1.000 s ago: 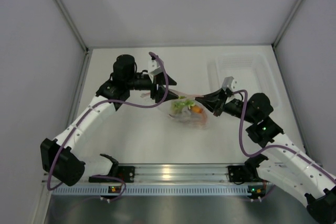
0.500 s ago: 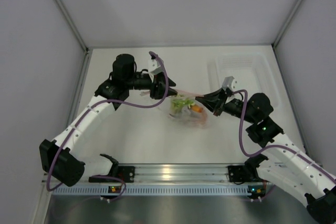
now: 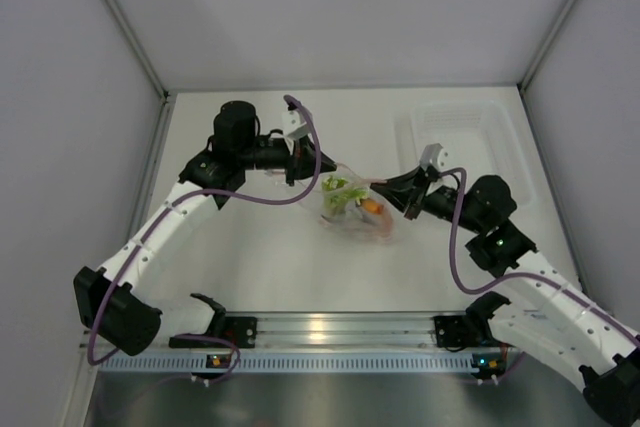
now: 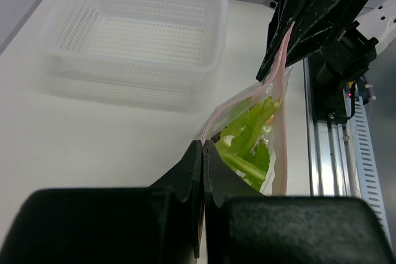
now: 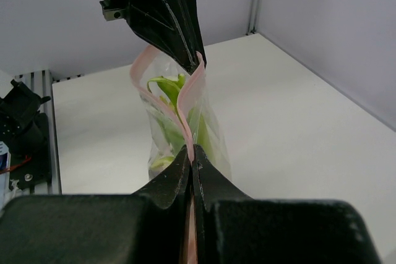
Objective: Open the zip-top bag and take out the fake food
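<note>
The zip-top bag (image 3: 352, 211) hangs between both arms at mid-table, its pink zip strips parted into a gaping mouth. My left gripper (image 3: 322, 169) is shut on the bag's left strip; in the left wrist view the left gripper (image 4: 203, 144) pinches the rim of the bag (image 4: 277, 153). From the other side, my right gripper (image 3: 386, 186) is shut on the opposite strip, seen up close as the right gripper (image 5: 190, 150) on the bag (image 5: 213, 134). The fake food is inside: green leafy pieces (image 4: 250, 129) and an orange piece (image 3: 373, 208).
A clear perforated tray (image 3: 462, 133) stands at the back right; in the left wrist view the tray (image 4: 133, 35) lies beyond the bag. The metal rail (image 3: 330, 329) with both arm bases runs along the near edge. Grey walls close in three sides.
My left gripper was open beside the bag's rim and has closed on the strip. The bag's mouth has spread a little and the right gripper has kept its hold.
</note>
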`<move>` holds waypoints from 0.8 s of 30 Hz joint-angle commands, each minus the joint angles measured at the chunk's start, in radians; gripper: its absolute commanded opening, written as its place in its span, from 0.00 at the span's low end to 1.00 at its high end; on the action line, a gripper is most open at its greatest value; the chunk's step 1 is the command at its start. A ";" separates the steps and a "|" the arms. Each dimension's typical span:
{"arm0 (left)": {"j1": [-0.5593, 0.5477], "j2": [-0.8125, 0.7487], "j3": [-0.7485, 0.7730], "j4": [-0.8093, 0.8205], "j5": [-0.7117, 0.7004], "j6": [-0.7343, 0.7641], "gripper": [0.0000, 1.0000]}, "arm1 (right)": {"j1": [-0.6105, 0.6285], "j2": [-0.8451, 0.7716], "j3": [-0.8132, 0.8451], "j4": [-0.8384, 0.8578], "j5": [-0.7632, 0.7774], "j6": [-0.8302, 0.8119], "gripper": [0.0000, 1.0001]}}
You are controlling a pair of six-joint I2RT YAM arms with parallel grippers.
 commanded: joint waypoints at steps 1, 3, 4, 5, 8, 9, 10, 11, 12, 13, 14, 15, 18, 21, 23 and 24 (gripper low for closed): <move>-0.015 -0.024 0.049 0.018 -0.062 -0.013 0.00 | -0.010 0.016 0.032 0.057 0.016 -0.003 0.00; -0.034 -0.027 0.052 0.018 -0.134 -0.014 0.00 | -0.012 0.019 0.043 0.052 0.023 -0.003 0.00; -0.038 -0.027 0.054 0.018 -0.160 -0.017 0.00 | -0.010 0.022 0.048 0.051 0.033 -0.003 0.00; -0.048 -0.027 0.058 0.018 -0.204 -0.017 0.00 | -0.010 0.028 0.052 0.048 0.035 -0.003 0.00; -0.064 -0.024 0.072 0.019 -0.343 -0.042 0.00 | -0.010 0.045 0.075 0.038 0.078 0.008 0.00; -0.069 -0.020 0.083 0.027 -0.387 -0.068 0.00 | -0.012 0.051 0.090 0.022 0.102 0.024 0.00; -0.072 -0.017 0.089 0.027 -0.431 -0.080 0.00 | -0.012 0.064 0.100 0.015 0.162 0.037 0.01; -0.078 -0.012 0.097 0.032 -0.474 -0.097 0.00 | -0.010 0.071 0.109 0.008 0.202 0.057 0.17; -0.080 -0.004 0.109 0.035 -0.551 -0.129 0.00 | -0.012 0.077 0.136 -0.029 0.252 0.102 0.27; -0.080 -0.001 0.117 0.035 -0.576 -0.141 0.00 | -0.010 0.087 0.149 -0.046 0.347 0.127 0.29; -0.081 0.003 0.121 0.039 -0.605 -0.157 0.00 | -0.012 0.090 0.160 -0.064 0.384 0.149 0.30; -0.081 0.006 0.124 0.045 -0.673 -0.181 0.00 | -0.010 0.094 0.187 -0.102 0.413 0.187 0.32; -0.083 0.014 0.152 0.047 -0.763 -0.264 0.00 | -0.010 0.113 0.245 -0.165 0.519 0.287 0.53; -0.081 0.002 0.170 0.050 -0.887 -0.377 0.00 | -0.012 0.134 0.278 -0.219 0.590 0.437 0.58; -0.081 -0.001 0.181 0.050 -0.929 -0.427 0.00 | -0.010 0.163 0.281 -0.213 0.564 0.541 0.58; -0.081 -0.003 0.180 0.053 -0.970 -0.486 0.00 | -0.010 0.174 0.273 -0.195 0.549 0.663 0.57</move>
